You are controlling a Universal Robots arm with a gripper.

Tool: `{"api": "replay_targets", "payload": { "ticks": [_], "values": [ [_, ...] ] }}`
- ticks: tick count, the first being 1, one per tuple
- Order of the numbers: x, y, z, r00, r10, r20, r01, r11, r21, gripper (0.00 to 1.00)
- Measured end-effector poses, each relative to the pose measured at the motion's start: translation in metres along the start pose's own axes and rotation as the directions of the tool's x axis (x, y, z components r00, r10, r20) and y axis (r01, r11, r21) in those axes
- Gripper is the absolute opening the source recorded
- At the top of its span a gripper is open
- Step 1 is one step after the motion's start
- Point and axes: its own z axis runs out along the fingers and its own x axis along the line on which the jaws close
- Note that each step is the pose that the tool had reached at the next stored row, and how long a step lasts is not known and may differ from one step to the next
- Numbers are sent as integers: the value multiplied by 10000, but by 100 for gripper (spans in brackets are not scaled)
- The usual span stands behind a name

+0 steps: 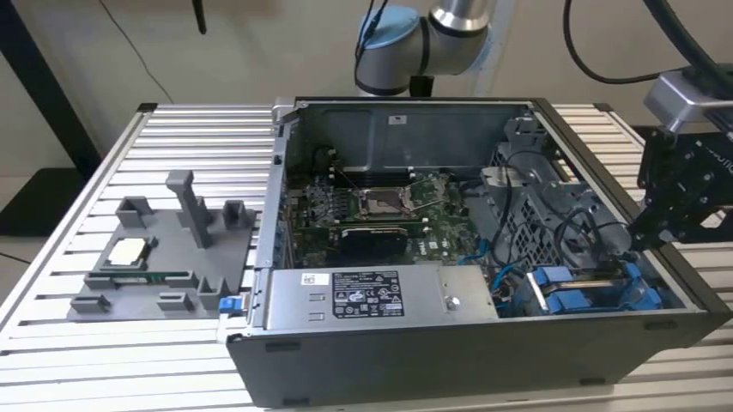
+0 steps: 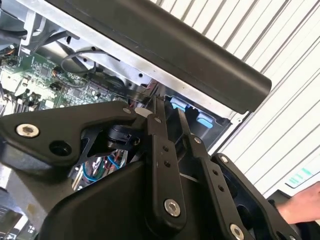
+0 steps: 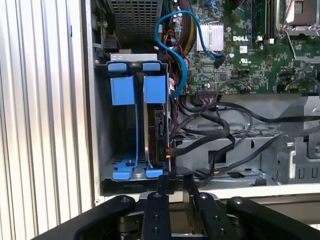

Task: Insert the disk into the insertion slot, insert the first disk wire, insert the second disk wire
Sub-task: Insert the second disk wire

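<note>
The disk stands on edge inside the insertion slot, a grey bay with blue plastic fittings at the case's corner. In the exterior view the slot lies at the case's front right. My gripper hangs just above it, clear of the disk. In both wrist views the gripper shows two black fingers in line with the disk, a narrow gap between them and nothing held. A loose blue wire and black wires lie beside the slot.
The grey labelled power-supply box sits along the case's front, with the motherboard behind it. A grey fixture plate with small parts lies on the slatted table at the exterior view's left. A person's hand shows beside the gripper.
</note>
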Motion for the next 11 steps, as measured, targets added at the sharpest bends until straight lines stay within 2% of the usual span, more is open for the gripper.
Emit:
{"api": "replay_targets", "payload": {
  "ticks": [5, 7, 8, 9, 11],
  "values": [
    [7, 0, 28, 9999, 171, -11, -171, 9997, -186, 25],
    [15, 0, 38, 9997, 233, 9, -233, 9995, -222, 25],
    [21, -1, 43, 9997, 253, 32, -252, 9994, -226, 17],
    [28, -1, 47, 9996, 272, 69, -270, 9994, -230, 17],
    [34, -2, 44, 9993, 291, 220, -286, 9993, -244, 17]
  ]
}}
